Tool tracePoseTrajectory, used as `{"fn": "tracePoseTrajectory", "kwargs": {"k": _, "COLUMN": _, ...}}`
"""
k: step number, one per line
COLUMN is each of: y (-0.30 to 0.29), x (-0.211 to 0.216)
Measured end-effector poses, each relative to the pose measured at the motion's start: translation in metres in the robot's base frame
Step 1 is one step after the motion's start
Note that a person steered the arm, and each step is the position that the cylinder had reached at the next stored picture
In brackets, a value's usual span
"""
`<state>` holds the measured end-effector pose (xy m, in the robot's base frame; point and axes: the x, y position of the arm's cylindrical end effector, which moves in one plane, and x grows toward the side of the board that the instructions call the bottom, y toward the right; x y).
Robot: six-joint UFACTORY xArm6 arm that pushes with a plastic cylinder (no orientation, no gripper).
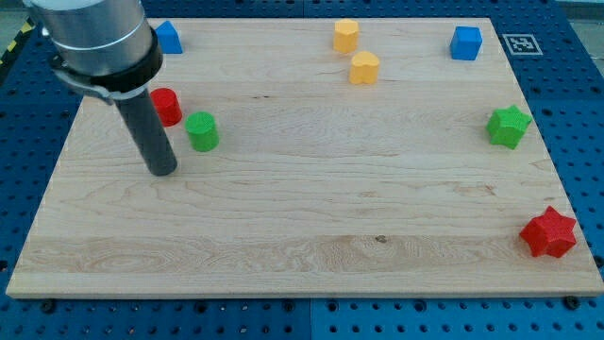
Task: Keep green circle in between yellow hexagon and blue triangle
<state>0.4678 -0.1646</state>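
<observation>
The green circle stands on the wooden board at the view's left. The blue triangle lies at the view's top left, partly behind the arm. Two yellow blocks sit at the top middle: a hexagon and a second yellow block just below it. My tip rests on the board a little below and left of the green circle, apart from it.
A red cylinder sits just left of the green circle, partly behind the rod. A blue cube is at the top right. A green star and a red star lie along the right edge.
</observation>
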Motion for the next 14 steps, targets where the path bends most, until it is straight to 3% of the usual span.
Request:
{"fn": "tracePoseTrajectory", "kwargs": {"k": 2, "y": 0.090, "x": -0.108}}
{"fn": "tracePoseTrajectory", "kwargs": {"k": 4, "y": 0.070, "x": -0.027}}
{"fn": "tracePoseTrajectory", "kwargs": {"k": 5, "y": 0.075, "x": -0.064}}
{"fn": "tracePoseTrajectory", "kwargs": {"k": 6, "y": 0.091, "x": -0.131}}
{"fn": "tracePoseTrajectory", "kwargs": {"k": 7, "y": 0.087, "x": -0.158}}
{"fn": "tracePoseTrajectory", "kwargs": {"k": 9, "y": 0.064, "x": -0.061}}
{"fn": "tracePoseTrajectory", "kwargs": {"k": 10, "y": 0.103, "x": -0.064}}
{"fn": "tracePoseTrajectory", "kwargs": {"k": 12, "y": 0.144, "x": -0.172}}
{"fn": "tracePoseTrajectory", "kwargs": {"k": 14, "y": 0.142, "x": -0.147}}
